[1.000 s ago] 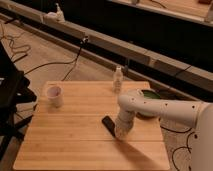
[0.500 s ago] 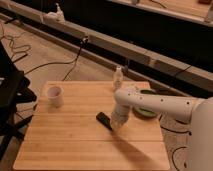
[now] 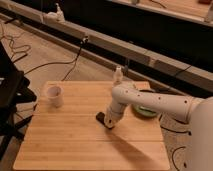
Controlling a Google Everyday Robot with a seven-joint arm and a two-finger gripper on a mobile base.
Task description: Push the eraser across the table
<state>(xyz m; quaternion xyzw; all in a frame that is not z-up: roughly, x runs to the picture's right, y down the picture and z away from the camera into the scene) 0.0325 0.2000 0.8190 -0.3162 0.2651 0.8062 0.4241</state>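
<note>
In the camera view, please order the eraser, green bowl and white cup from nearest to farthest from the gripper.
1. Eraser, just left of the gripper at mid-table.
2. Green bowl, to its right.
3. White cup, far left.

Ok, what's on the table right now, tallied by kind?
Eraser: 1, dark, mid-table, with the hand down right beside it
Cup: 1, white, left side
Bottle: 1, small and white, far edge
Bowl: 1, green, right side
Total: 4 things on the table
</note>
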